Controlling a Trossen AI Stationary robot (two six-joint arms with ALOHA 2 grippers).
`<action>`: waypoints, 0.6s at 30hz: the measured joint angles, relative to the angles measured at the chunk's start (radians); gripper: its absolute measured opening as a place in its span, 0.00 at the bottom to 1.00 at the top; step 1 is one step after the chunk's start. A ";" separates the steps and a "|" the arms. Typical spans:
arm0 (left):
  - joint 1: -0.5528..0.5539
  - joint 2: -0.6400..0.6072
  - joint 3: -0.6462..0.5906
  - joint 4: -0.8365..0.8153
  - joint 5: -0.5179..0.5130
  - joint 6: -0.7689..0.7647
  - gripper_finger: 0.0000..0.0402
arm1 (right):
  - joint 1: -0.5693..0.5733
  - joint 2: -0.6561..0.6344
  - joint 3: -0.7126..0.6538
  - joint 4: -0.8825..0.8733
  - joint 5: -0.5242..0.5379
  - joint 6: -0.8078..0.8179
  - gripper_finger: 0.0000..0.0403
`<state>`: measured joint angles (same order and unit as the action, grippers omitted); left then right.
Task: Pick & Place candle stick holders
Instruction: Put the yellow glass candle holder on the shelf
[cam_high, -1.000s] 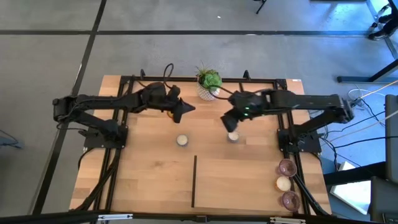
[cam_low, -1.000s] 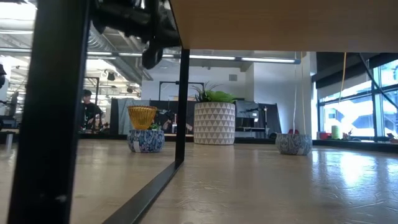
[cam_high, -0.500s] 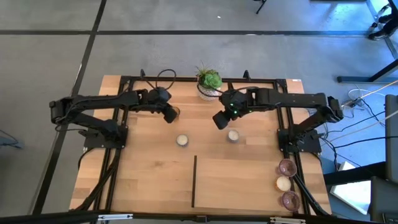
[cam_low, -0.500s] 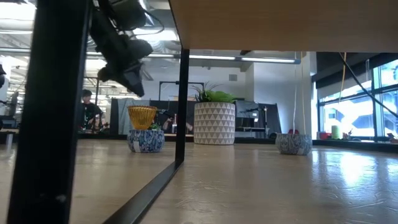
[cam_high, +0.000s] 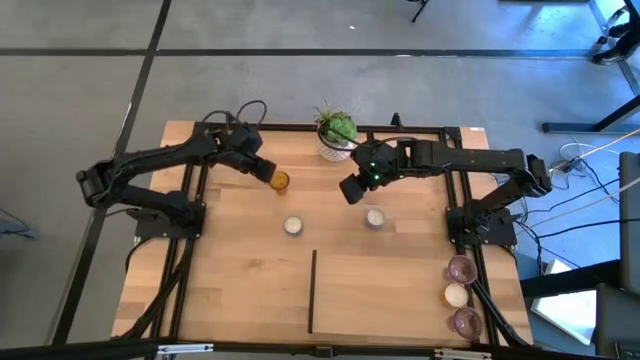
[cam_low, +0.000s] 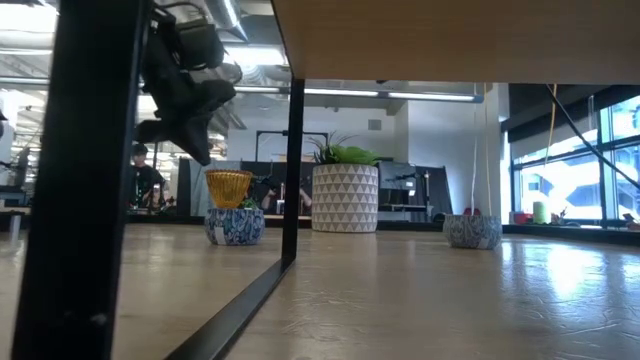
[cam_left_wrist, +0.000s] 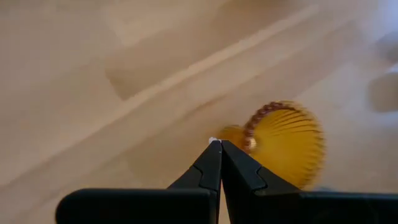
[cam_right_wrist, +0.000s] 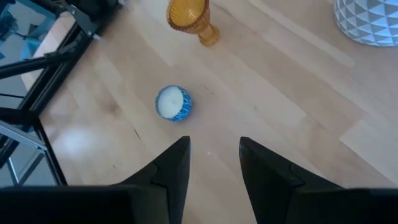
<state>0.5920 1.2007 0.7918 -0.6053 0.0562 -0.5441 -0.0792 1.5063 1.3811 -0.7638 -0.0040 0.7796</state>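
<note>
On the left we see the left gripper (cam_high: 262, 170) with its fingers pressed together and holding nothing, just beside the amber holder (cam_high: 280, 181). This holder is of ribbed golden glass, with a wide cup on a narrow stem, and it stands upright on the table (cam_high: 380, 290) near the back. In the middle lie two small cream holders with blue patterned sides, one (cam_high: 292, 226) to the left and one (cam_high: 374, 218) to the right. The right gripper (cam_high: 350, 190) hangs above, between them, with fingers spread and empty. The plant pot (cam_high: 335, 148) stands at the back edge. At the right front corner three more holders (cam_high: 458, 294) lie in a row, mauve, cream, mauve.
</note>
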 joint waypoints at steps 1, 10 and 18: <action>0.015 0.004 0.000 0.005 0.035 -0.008 0.01 | 0.000 0.000 0.000 0.002 0.000 0.006 0.35; 0.065 0.060 0.000 0.000 0.206 0.004 0.05 | 0.000 0.000 0.000 0.005 0.000 0.044 0.35; 0.065 0.112 0.000 0.004 0.210 0.008 0.23 | 0.001 0.000 0.000 0.003 0.000 0.047 0.35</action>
<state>0.6567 1.3122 0.7918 -0.6011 0.2657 -0.5357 -0.0777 1.5063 1.3811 -0.7604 -0.0040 0.8265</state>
